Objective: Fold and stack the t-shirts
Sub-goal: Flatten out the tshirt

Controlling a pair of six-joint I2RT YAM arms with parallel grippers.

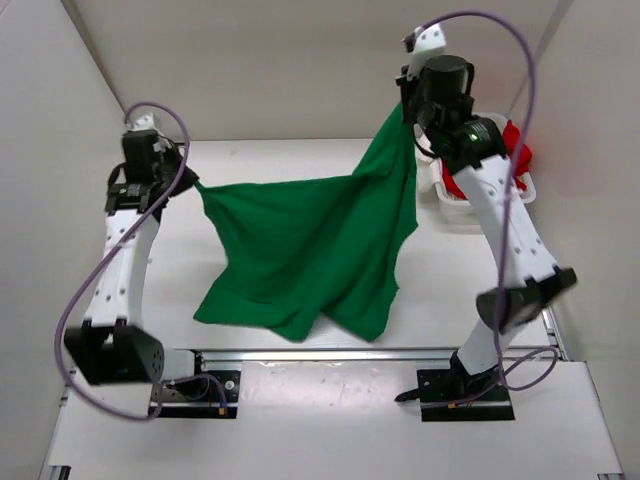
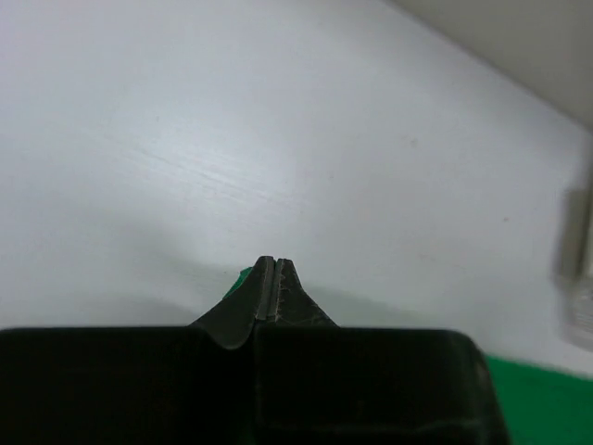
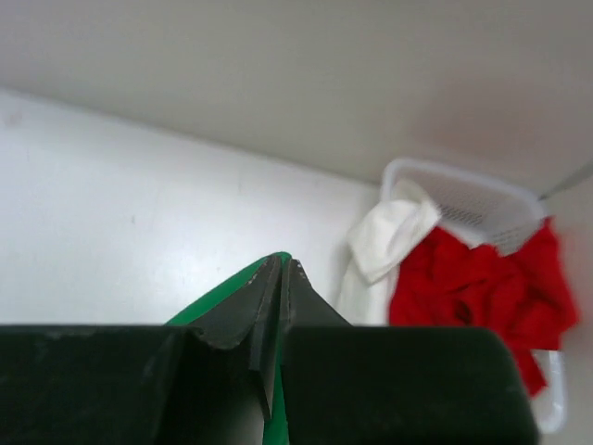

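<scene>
Slivers of green t-shirt (image 1: 310,250) peek from pinching left end effector (image 2: 275,262) and right end effector (image 3: 283,264).

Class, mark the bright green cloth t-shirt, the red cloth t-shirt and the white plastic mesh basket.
bright green cloth t-shirt (image 1: 300,250), top external view, cloth's middle.
red cloth t-shirt (image 3: 463,278), right wrist view, bunched middle.
white plastic mesh basket (image 3: 473,199), right wrist view, far mesh wall.

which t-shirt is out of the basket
The bright green cloth t-shirt; the red cloth t-shirt and white cloth t-shirt lie in the white mesh basket.
</scene>
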